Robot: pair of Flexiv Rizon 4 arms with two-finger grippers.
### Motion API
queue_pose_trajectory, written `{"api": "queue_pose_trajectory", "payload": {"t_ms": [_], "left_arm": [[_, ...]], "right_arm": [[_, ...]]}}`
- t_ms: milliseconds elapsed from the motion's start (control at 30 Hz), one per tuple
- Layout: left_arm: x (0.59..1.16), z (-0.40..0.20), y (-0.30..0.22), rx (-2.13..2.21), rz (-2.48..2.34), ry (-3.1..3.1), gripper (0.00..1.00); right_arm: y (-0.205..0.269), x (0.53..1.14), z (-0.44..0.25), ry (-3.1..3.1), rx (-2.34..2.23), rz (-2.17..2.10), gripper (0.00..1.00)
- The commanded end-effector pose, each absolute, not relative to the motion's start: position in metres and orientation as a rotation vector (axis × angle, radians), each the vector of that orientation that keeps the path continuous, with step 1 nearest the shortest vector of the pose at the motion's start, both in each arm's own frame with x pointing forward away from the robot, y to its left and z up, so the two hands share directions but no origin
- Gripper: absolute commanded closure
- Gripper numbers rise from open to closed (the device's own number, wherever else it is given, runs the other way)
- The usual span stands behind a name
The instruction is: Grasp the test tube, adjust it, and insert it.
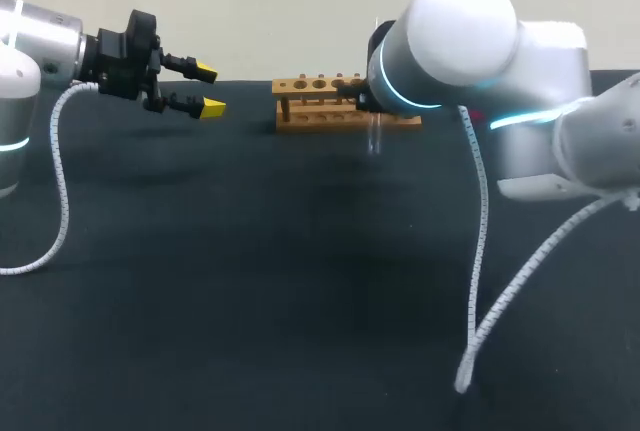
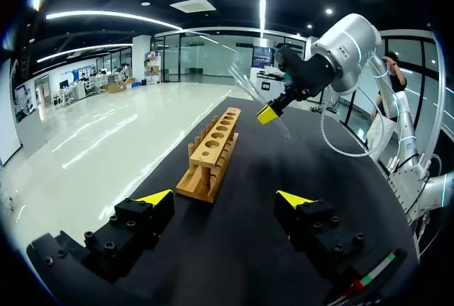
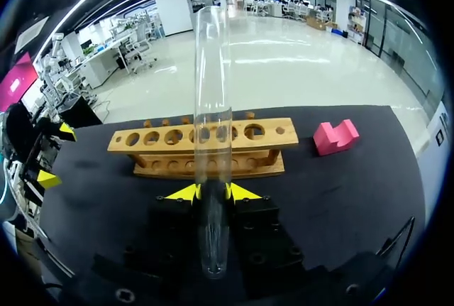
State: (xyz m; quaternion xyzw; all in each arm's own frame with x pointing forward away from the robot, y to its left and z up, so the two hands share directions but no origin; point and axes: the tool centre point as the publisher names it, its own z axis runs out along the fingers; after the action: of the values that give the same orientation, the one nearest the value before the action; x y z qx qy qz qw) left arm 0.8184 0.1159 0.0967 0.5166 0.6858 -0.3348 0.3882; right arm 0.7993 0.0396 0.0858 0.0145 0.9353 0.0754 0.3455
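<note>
A clear glass test tube (image 3: 213, 107) is held between the yellow tips of my right gripper (image 3: 213, 192), which is shut on it partway along its length. The tube sticks out ahead of the fingers, towards the wooden rack (image 3: 156, 139) with its row of holes. In the head view the tube (image 1: 375, 137) hangs in front of the right end of the rack (image 1: 315, 103), and my right arm hides its own gripper. In the left wrist view the tube (image 2: 245, 86) is tilted above the far end of the rack (image 2: 213, 153). My left gripper (image 1: 208, 90) is open and empty, left of the rack.
A pink block (image 3: 335, 137) lies on the black table beside the rack's end, on the side away from my left arm. My right arm's white cable (image 1: 478, 251) hangs down over the table's right half.
</note>
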Motion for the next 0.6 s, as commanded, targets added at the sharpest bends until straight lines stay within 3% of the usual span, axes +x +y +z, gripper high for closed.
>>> {"api": "queue_pose_trajectory", "payload": {"t_ms": [33,600], "left_arm": [[0.817,0.096,0.116,1.312,-0.849,1.74,0.0],[0.817,0.096,0.116,1.312,-0.849,1.74,0.0]], "right_arm": [[0.031,0.784,0.1,2.367,0.044,0.198,1.0],[0.017,0.758,0.125,2.311,0.077,0.157,1.0]]}}
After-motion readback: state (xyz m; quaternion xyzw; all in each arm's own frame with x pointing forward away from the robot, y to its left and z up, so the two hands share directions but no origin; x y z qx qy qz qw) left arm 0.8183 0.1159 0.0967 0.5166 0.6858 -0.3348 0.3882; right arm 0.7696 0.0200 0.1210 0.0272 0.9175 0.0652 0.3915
